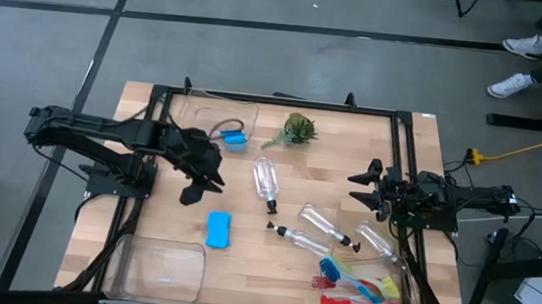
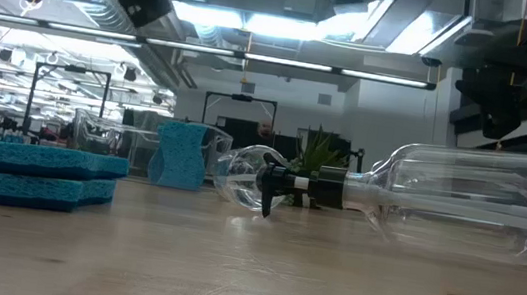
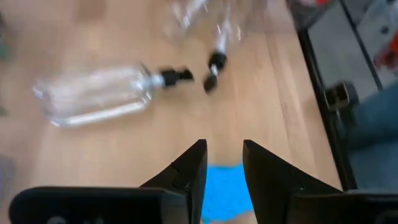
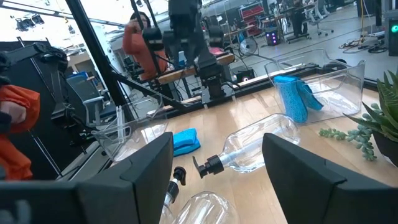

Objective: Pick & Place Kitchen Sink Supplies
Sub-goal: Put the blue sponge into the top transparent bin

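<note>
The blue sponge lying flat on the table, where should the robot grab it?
Across its short width, coming straight down from above. The blue sponge lies flat with bare wood around it, so its long edges are free. The left gripper already moves, slightly open, right over it, which suits a top grab. The right gripper waits far off.

Surface is showing pale wood grain, smooth and matt. Bottles are presenting clear glossy plastic with black pump tops. Sponge is appearing porous, matt blue. Bins are showing transparent glossy plastic.
</note>
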### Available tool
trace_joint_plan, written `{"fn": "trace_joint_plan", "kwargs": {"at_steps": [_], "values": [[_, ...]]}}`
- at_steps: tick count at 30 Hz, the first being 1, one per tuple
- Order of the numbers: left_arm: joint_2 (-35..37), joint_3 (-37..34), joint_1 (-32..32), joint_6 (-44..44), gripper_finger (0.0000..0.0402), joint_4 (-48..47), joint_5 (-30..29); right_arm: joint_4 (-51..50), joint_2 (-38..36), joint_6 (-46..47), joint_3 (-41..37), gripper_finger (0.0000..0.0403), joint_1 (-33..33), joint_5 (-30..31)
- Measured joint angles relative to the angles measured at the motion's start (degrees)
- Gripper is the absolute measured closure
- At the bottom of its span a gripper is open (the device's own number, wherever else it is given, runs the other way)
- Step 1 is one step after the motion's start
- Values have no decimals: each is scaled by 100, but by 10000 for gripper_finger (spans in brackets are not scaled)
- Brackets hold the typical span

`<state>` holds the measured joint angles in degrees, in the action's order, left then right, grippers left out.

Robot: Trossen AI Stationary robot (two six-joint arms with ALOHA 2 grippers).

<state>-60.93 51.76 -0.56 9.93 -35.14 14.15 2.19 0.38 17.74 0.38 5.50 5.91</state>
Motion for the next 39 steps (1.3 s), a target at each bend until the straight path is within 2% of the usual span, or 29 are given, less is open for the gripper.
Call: {"fn": "trace_joint_plan", "kwargs": {"at_steps": [8,13,21,39], "values": [[-721,-345,-272,-21,307,115,760,0,0,-1,1,158,-2,0],[-1014,-680,-321,-238,307,168,776,1,-1,-1,2,158,-2,0],[-1343,-1281,-321,-219,307,1395,781,-1,0,0,0,158,-2,0],[-2386,-1369,-321,-417,307,1822,692,0,-2,0,1,158,-2,0]]}}
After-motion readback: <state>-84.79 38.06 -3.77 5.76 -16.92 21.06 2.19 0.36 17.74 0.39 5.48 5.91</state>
